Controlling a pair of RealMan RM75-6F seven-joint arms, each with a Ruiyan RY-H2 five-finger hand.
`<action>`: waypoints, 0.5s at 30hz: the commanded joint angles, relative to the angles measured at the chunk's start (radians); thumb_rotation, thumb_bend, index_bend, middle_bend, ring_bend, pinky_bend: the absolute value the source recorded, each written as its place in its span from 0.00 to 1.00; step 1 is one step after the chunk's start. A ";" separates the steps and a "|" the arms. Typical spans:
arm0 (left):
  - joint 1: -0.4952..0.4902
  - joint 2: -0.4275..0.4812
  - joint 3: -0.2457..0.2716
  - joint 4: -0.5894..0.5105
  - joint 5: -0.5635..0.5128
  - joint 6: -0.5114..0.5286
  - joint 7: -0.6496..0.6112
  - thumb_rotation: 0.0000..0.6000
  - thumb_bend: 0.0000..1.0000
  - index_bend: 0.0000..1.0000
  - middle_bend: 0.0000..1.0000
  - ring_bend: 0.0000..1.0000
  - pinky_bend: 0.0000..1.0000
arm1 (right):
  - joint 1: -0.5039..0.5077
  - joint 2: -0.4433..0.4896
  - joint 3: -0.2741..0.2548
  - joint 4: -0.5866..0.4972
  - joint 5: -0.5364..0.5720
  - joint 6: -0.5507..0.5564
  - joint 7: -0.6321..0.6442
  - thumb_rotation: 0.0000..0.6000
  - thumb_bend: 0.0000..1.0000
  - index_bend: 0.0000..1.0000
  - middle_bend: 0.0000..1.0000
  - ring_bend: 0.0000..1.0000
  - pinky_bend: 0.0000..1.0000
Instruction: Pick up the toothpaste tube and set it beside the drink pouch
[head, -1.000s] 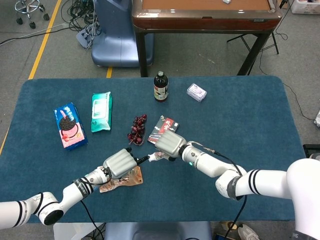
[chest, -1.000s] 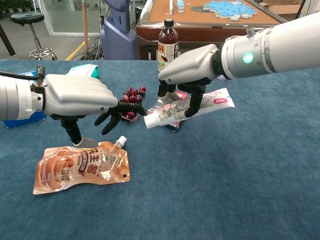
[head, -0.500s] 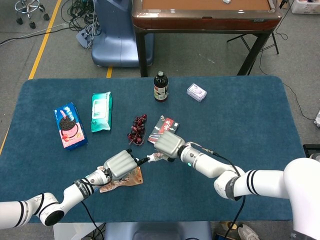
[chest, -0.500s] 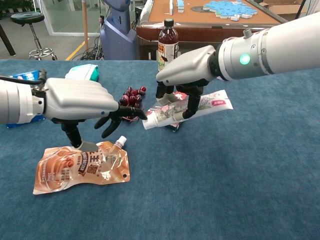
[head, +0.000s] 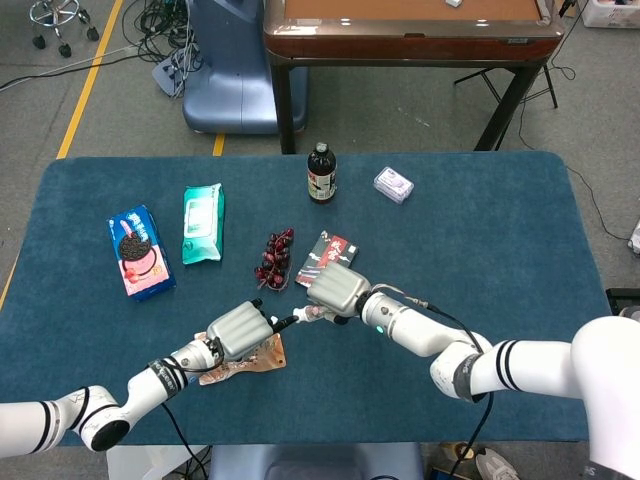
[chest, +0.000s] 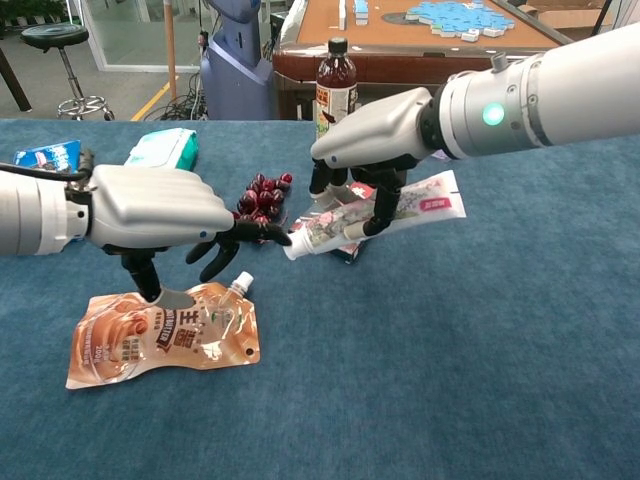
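Gripping the toothpaste tube (chest: 375, 216) mid-body, the right hand (chest: 372, 135) risks bumping its cap into the left hand's (chest: 165, 208) spread, empty fingers (chest: 255, 231) above the drink pouch (chest: 165, 332).

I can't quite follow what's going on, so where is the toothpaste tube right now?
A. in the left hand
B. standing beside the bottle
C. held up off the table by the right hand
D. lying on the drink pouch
C: the right hand grips the toothpaste tube, raised above the cloth.
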 joint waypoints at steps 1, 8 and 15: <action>-0.002 -0.002 0.000 0.002 -0.001 0.001 -0.002 1.00 0.26 0.07 0.51 0.50 0.25 | -0.007 0.002 0.008 -0.004 -0.016 0.001 0.020 1.00 0.99 1.00 0.87 0.85 0.43; -0.008 -0.011 0.002 0.008 -0.007 -0.002 0.001 1.00 0.26 0.07 0.51 0.50 0.25 | -0.022 0.008 0.021 -0.006 -0.059 0.002 0.058 1.00 0.98 1.00 0.88 0.87 0.44; -0.014 -0.022 0.003 0.013 -0.017 -0.002 0.002 1.00 0.26 0.07 0.51 0.50 0.25 | -0.038 0.009 0.035 -0.009 -0.102 0.001 0.102 1.00 0.97 1.00 0.89 0.87 0.44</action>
